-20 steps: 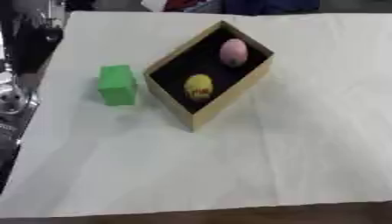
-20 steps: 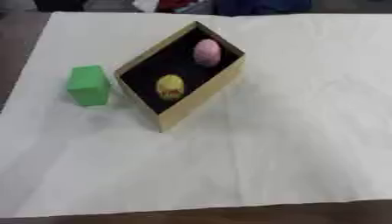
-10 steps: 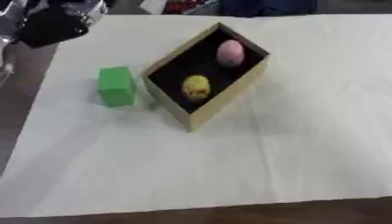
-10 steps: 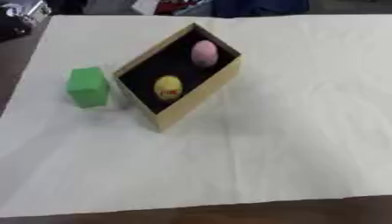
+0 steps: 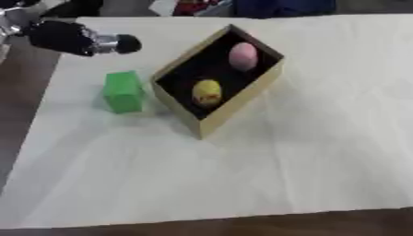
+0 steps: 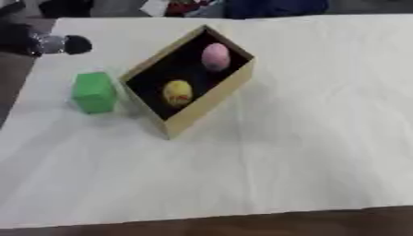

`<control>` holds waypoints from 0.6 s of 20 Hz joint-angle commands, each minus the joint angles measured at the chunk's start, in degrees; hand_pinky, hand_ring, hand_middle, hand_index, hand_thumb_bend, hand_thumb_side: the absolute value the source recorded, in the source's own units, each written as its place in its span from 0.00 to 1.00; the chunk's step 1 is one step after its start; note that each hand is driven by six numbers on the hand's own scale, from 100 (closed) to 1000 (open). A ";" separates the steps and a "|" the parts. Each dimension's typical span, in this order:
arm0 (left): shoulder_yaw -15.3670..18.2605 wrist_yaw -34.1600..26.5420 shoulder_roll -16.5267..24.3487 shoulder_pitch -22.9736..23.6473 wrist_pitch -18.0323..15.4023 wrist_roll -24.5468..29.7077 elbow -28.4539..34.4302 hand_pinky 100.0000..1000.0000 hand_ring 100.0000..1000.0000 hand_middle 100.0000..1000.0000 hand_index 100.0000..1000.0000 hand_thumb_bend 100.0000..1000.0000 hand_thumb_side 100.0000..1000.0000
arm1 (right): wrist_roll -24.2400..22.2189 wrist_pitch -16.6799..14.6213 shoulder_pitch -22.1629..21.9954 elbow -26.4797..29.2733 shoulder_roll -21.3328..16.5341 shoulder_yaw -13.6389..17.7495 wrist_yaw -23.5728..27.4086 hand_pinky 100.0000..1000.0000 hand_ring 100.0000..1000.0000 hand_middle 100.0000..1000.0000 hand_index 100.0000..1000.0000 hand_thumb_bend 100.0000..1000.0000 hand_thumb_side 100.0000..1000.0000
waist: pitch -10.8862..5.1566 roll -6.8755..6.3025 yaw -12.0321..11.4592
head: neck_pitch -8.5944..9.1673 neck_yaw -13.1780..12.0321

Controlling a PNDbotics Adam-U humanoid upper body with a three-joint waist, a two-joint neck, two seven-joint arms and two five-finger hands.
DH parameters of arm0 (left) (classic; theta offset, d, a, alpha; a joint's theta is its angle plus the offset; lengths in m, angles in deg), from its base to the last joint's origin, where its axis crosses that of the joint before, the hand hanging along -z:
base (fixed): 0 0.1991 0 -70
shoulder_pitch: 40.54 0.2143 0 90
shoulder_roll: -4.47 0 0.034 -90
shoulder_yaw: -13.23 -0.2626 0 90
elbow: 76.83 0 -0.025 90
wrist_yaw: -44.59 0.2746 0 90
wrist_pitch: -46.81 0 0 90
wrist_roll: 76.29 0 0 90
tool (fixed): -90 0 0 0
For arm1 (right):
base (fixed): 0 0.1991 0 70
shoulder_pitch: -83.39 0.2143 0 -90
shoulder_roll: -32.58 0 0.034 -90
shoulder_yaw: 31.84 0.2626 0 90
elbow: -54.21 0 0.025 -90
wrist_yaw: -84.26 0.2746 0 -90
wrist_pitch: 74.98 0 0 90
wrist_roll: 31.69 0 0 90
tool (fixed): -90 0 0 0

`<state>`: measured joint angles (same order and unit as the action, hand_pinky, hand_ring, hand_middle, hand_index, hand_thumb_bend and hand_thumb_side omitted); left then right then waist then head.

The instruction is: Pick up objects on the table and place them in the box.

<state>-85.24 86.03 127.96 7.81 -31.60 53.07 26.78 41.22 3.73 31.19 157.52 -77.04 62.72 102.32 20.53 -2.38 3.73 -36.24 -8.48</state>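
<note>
Green block [image 5: 123, 91] sits upright on the table just left of the box [image 5: 238, 103], apart from it. The tan, dark-lined box lies askew, holding a yellow ball and a pink one [image 5: 242, 56].

My left hand [image 5: 73, 38] is black with a silver band. The block [image 5: 123, 91] is bright green. The box [image 5: 242, 99] has tan walls and a black inside, holding a pink ball [image 5: 242, 56] and a yellow ball [image 5: 206, 91]. The surface [image 5: 306, 152] is cream white with a dark brown edge.
</note>
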 commanded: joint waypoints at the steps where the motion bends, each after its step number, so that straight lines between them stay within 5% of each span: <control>1: -0.03 2.32 2.08 -1.94 -1.33 7.45 -0.76 0.86 0.86 0.82 0.97 0.81 0.93 | -0.17 0.40 0.66 1.11 -0.92 0.59 -0.09 0.95 0.77 0.72 0.84 0.00 0.60 | -1.56 0.04 -0.07 | 0.01 -0.04; 4: -0.36 3.86 1.64 -2.96 -2.73 11.73 -1.42 0.86 0.87 0.82 0.97 0.81 0.89 | -0.35 0.71 0.65 1.15 -0.65 0.58 -0.09 0.95 0.77 0.72 0.84 0.00 0.60 | -1.68 0.03 -0.08 | 0.25 0.02; 12: -3.46 3.29 0.78 -4.16 -7.19 12.60 -5.44 0.91 0.88 0.84 1.00 0.67 0.67 | -0.78 1.89 0.70 1.29 0.12 0.69 -0.14 0.95 0.76 0.72 0.83 0.00 0.60 | -1.88 -0.01 0.19 | 0.63 -0.14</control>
<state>-88.76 89.65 127.70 4.82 -38.03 65.63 21.54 40.41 5.35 31.19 157.64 -76.01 62.72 102.29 20.18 -2.42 3.89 -36.16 -8.46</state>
